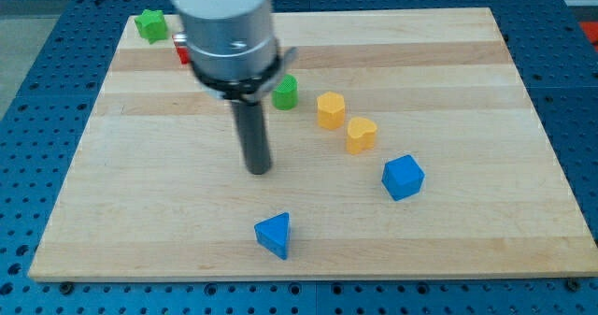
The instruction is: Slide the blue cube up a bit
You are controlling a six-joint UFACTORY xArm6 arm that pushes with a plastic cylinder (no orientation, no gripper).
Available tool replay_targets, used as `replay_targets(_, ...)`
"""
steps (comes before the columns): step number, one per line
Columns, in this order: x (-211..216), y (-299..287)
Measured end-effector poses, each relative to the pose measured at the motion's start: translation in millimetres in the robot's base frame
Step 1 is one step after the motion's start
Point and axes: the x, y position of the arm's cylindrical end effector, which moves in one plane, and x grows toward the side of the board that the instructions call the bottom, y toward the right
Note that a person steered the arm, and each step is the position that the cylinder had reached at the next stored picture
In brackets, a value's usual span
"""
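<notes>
My tip (259, 170) rests bare on the board near its centre, touching no block. The blue cube (403, 177) sits toward the board's right edge, level with my tip. To push it upward, I judge I must first get beneath it.

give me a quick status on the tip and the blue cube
My tip on bare board, left of blue cube, not touching. Cube untouched, lower right. Orange heart block sits just above-left of cube, near its upward path.
</notes>
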Motion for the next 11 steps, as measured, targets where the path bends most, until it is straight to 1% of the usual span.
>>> replay_targets(1, 12, 35)
replay_targets(3, 20, 100)
replay_targets(5, 55, 106)
replay_targets(7, 83, 160)
replay_targets(8, 76, 172)
replay_targets(9, 54, 159)
replay_targets(11, 25, 102)
